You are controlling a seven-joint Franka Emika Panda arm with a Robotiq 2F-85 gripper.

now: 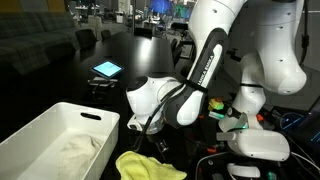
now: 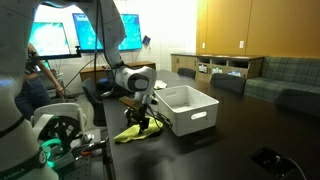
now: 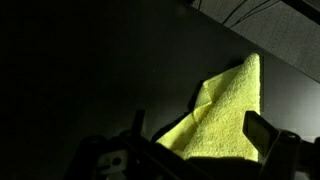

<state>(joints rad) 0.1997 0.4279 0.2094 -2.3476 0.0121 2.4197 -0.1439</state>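
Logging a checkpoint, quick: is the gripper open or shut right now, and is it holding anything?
Gripper: open, holding nothing; it hangs just over the yellow cloth.

Ext. view: cam close beside arm (image 1: 200, 70), low, faces across dark table (image 1: 60, 75) twd far chairs (image 1: 85, 38); bin (image 1: 60, 135) near left, cloth (image 1: 145, 165) at bottom edge.
Ext. view: cam set well back, arm (image 2: 125, 75) mid-frame, screens (image 2: 60, 35) far left, bin (image 2: 190, 108) to right.
Wrist cam: v. close, looks down on cloth (image 3: 220, 120).
All 3 share cloth; both ext. views share arm, bin.
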